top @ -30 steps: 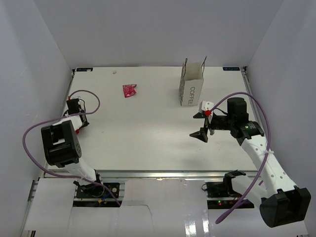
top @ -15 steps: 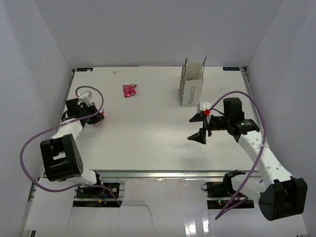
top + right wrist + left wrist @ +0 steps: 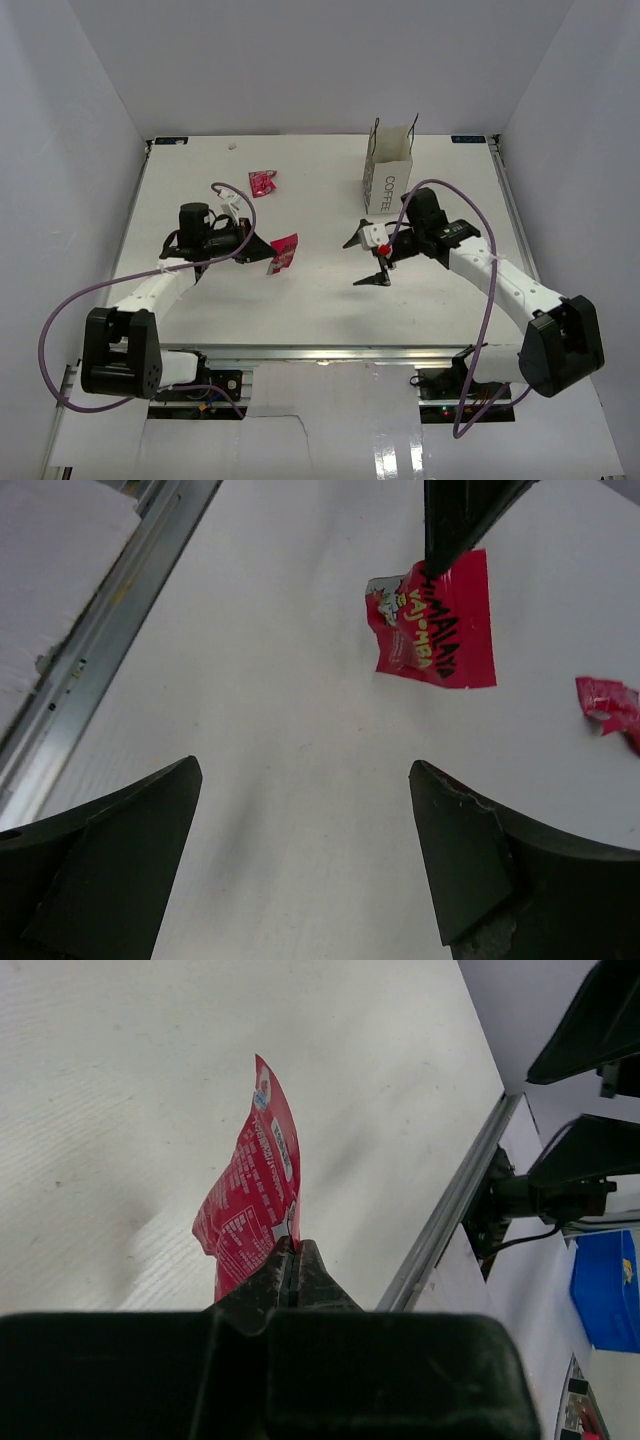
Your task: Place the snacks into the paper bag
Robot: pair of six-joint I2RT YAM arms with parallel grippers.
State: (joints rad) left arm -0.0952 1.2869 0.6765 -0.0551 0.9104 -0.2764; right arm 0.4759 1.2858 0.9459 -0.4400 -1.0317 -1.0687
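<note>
My left gripper (image 3: 266, 250) is shut on the edge of a pink-red snack (image 3: 284, 252) and holds it well above the table's middle left. In the left wrist view the wrapper (image 3: 254, 1192) stands up from the closed tips of this gripper (image 3: 290, 1250). My right gripper (image 3: 365, 260) stands open and empty a little to the right, facing the held snack (image 3: 436, 632). In the right wrist view nothing lies between the tips of that gripper (image 3: 305, 770). A second pink-red snack (image 3: 263, 183) lies flat further back. The white paper bag (image 3: 388, 172) marked COFFEE stands upright at the back right.
The metal rail (image 3: 110, 610) runs along the table's near edge. White walls close in the table on the left, back and right. A purple cable (image 3: 230, 192) loops up over the left arm, and another (image 3: 440, 190) arcs over the right arm near the bag.
The left gripper closed on the pink-red snack near the left edge and carried it toward the middle. The right arm swung left, its gripper still open.
</note>
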